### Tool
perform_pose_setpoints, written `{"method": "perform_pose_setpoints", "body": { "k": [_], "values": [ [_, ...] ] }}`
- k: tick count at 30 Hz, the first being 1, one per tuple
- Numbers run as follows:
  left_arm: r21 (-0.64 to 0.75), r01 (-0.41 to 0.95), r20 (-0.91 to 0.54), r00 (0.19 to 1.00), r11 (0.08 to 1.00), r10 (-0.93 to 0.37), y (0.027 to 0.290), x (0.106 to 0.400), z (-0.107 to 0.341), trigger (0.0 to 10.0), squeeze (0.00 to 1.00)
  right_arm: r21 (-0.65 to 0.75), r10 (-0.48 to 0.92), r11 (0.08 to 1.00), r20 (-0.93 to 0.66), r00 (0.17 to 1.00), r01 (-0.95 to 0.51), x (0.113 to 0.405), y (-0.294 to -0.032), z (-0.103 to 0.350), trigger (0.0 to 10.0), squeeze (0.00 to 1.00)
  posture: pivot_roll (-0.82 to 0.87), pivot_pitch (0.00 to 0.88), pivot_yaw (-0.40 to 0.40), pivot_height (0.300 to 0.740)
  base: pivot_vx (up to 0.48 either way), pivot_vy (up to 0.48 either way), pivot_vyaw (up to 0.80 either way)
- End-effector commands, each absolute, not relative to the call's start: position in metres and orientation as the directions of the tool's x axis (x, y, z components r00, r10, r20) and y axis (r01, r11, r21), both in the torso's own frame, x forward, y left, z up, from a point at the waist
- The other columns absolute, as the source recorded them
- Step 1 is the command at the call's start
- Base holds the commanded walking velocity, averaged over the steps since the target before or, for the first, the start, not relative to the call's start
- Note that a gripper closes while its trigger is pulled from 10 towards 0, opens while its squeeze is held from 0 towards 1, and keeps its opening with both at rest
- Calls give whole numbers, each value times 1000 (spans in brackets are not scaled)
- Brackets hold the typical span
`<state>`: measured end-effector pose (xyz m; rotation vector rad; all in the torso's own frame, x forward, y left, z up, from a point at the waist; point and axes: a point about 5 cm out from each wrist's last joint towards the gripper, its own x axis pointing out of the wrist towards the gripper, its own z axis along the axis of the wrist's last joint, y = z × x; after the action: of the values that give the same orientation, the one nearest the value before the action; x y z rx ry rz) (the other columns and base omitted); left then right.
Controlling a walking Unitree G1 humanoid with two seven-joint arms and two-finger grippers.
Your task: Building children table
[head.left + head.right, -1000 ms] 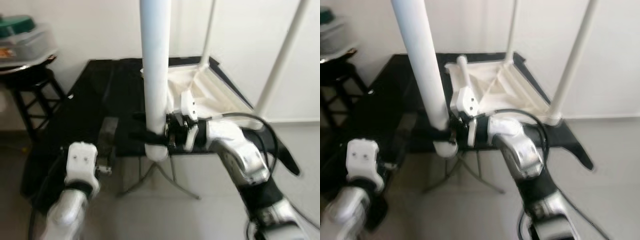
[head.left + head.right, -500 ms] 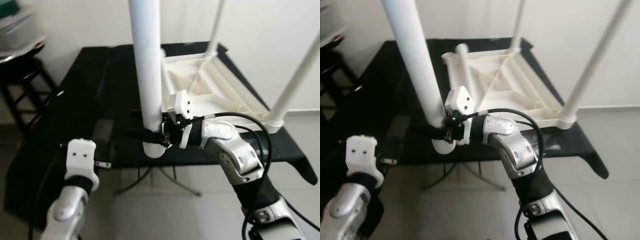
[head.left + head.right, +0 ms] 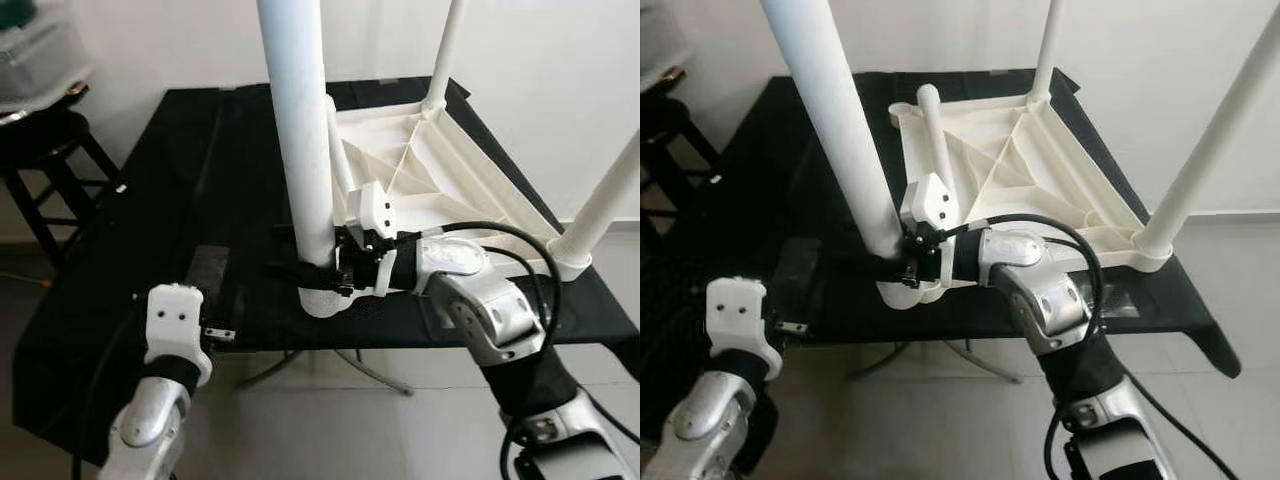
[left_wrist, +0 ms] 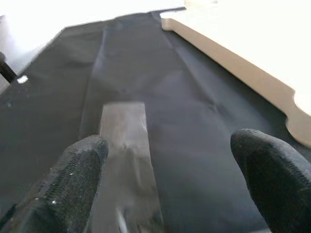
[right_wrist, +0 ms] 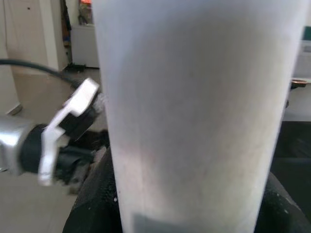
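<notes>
An upturned white children's table top [image 3: 470, 180] lies on a black-covered table [image 3: 170, 200], with two white legs [image 3: 610, 205] standing up at its far and right corners. A third loose leg [image 3: 938, 140] lies across the top. My right gripper [image 3: 305, 272] is shut on a thick white leg [image 3: 300, 140], held upright with its lower end at the top's near left corner. In the right wrist view this white leg [image 5: 194, 111] stands between the black fingers. My left gripper [image 4: 170, 174] is open above the black cloth, near the table's front left edge.
A dark stool [image 3: 50, 170] with a plastic container [image 3: 30, 50] on it stands at the left. A grey tape strip [image 4: 124, 126] lies on the cloth ahead of the left gripper. Folding table legs [image 3: 330, 365] and grey floor lie below the front edge.
The camera has shifted, bringing the table closer and sharper. The held leg's lower end has moved from in front of the table edge onto the near left corner of the white top.
</notes>
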<state>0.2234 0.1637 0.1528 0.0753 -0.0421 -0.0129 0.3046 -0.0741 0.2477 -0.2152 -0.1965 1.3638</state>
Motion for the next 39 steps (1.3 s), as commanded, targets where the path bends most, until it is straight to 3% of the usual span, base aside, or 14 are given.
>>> {"method": "perform_pose_setpoints", "body": {
  "k": [1,9,16,25,28,29,32,35,39],
  "values": [
    [85,18,39,999,996,-21,164,219,153,10000,0,-272,982,189,36,186,-944,306,-72,253,10000,0,-34,173,31,740,0,-450,0],
    [54,-47,26,999,997,46,169,214,153,10000,0,-244,982,189,60,179,-951,301,-65,251,10000,0,-28,213,36,740,0,-282,0],
    [130,-55,39,998,990,50,170,210,161,10000,0,-229,962,268,118,246,-936,322,-47,266,10000,0,-14,288,40,740,0,0,0],
    [123,-72,56,996,990,66,172,205,174,10000,0,-257,966,238,164,201,-937,342,-30,293,10000,0,9,368,21,740,0,0,0],
    [117,-87,60,995,989,80,174,203,177,10000,0,-294,979,170,157,128,-940,342,-24,302,10000,0,21,406,8,740,0,0,0],
    [104,-101,60,994,989,95,174,200,179,10000,0,-344,991,88,124,48,-935,343,-17,310,10000,0,22,422,-1,740,0,0,0],
    [98,-107,59,993,989,101,174,198,180,10000,0,-360,994,53,107,15,-932,343,-15,313,10000,0,20,430,-6,740,0,0,0],
    [96,-129,62,990,987,124,171,196,182,10000,0,-411,987,-137,17,-158,-901,337,-7,323,10000,0,11,443,-28,740,0,0,0],
    [94,-133,64,990,987,127,171,196,183,10000,0,-418,981,-177,-1,-194,-891,335,-5,325,10000,0,8,445,-32,740,0,0,0]
  ]
}}
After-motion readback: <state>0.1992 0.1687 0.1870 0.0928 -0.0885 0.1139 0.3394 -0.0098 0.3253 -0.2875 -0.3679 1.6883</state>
